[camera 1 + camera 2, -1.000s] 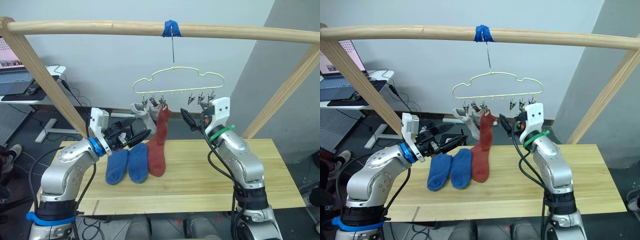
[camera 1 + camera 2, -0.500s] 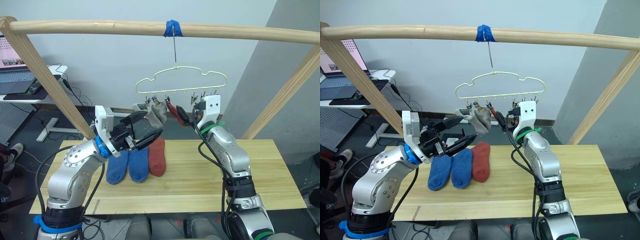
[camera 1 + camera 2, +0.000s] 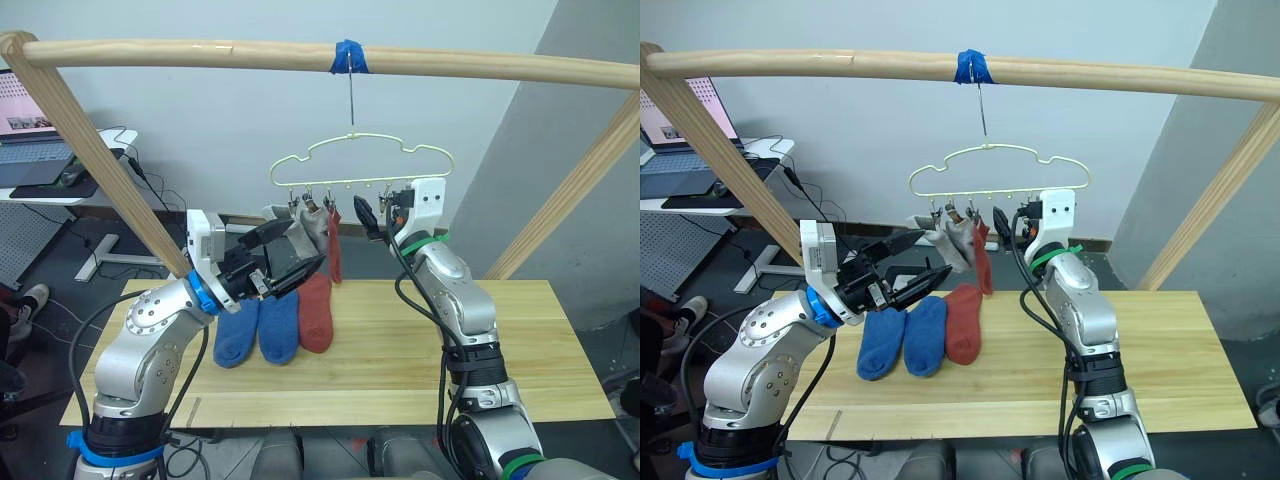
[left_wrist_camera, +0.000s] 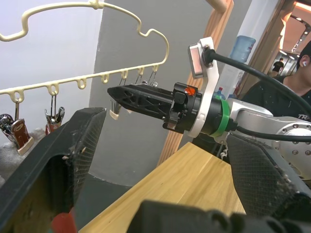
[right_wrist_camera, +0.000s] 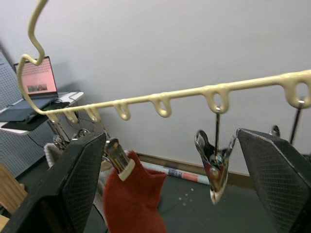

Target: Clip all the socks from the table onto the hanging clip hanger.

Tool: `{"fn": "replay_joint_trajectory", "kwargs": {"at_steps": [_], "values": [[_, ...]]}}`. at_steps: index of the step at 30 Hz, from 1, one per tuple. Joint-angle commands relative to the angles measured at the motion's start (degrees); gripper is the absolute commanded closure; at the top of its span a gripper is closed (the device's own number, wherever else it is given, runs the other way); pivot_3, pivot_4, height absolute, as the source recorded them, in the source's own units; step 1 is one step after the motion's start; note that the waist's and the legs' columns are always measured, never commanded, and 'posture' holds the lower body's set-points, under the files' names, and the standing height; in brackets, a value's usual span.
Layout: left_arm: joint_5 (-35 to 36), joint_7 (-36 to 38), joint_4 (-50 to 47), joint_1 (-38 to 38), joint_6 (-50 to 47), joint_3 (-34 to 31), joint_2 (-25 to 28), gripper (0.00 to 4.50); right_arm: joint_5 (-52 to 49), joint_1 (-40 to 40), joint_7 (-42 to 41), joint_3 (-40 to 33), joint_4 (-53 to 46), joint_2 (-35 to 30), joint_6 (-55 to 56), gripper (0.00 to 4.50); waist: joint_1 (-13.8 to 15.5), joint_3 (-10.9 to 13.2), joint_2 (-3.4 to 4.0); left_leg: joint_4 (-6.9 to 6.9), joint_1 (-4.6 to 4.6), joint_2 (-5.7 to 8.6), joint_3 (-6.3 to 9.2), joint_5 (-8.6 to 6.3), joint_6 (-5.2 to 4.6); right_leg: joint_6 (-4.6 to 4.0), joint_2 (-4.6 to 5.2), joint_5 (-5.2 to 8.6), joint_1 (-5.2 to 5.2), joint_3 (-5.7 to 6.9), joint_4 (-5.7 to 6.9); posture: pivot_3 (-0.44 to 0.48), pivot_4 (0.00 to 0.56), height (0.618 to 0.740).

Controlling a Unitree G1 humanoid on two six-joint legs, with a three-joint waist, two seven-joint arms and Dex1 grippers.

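The pale clip hanger hangs from the rail by its hook. Two light grey socks and one brick red sock hang from its left clips. On the table lie two blue socks and a second red sock. My left gripper is open just in front of the hanging grey socks. My right gripper is open at the clip bar, beside the clipped red sock and an empty clip.
The thick wooden rail spans overhead on slanted posts. A white desk with a laptop stands at the back left. A person is in the background of the left wrist view.
The red sock, lifted up sideways half a second ago, now hangs straight from its clip. My right gripper has moved slightly. My left gripper rose slightly and stayed open.
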State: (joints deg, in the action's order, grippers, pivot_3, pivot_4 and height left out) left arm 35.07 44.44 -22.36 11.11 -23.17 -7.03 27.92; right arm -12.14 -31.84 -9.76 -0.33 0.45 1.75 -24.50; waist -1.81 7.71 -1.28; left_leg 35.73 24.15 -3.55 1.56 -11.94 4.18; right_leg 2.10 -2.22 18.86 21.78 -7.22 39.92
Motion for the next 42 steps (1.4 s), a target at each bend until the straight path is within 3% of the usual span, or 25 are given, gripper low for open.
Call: {"fn": "replay_joint_trajectory", "kwargs": {"at_steps": [1, 34, 37, 42], "values": [[-0.09, -0.08, -0.61, 1.0, 1.44, -0.36, 0.16, 0.0, -0.49, -0.85, -0.08, 0.4, -0.96, 0.69, 1.19, 0.02, 0.0, 0.0, 0.0, 0.0, 0.0, 0.0, 0.0, 0.0, 0.0, 0.0, 0.0, 0.0, 0.0, 0.0, 0.0, 0.096, 0.1, 0.74], [-1.34, -0.24, 0.35, 1.14, 3.1, -0.15, 0.08, 0.0, -1.37, -4.98, 0.41, -2.15, 6.21, 1.56, 4.22, 0.02, 0.06, 0.01, 0.01, 0.01, 0.0, 0.0, 0.0, 0.0, 0.0, -0.01, 0.0, -0.01, 0.0, 0.01, 0.02, 0.107, 0.112, 0.74], [-1.23, -0.05, 0.18, 0.9, 3.04, -0.09, 0.2, 0.0, -1.34, -5.0, 0.22, -2.22, 6.37, 1.57, 4.34, 0.57, 0.06, 0.01, 0.01, 0.0, 0.0, 0.0, 0.0, 0.0, 0.0, -0.01, -0.01, -0.01, 0.0, 0.01, 0.02, 0.107, 0.112, 0.74], [-1.57, -0.15, 0.56, 1.08, 3.19, 0.09, 0.09, 0.0, -1.2, -5.05, 0.38, -2.37, 6.6, 1.53, 4.62, 2.38, 0.06, 0.01, 0.01, 0.0, 0.0, 0.0, 0.01, 0.0, 0.0, -0.01, -0.01, -0.01, 0.0, 0.01, 0.02, 0.107, 0.112, 0.74]]}}
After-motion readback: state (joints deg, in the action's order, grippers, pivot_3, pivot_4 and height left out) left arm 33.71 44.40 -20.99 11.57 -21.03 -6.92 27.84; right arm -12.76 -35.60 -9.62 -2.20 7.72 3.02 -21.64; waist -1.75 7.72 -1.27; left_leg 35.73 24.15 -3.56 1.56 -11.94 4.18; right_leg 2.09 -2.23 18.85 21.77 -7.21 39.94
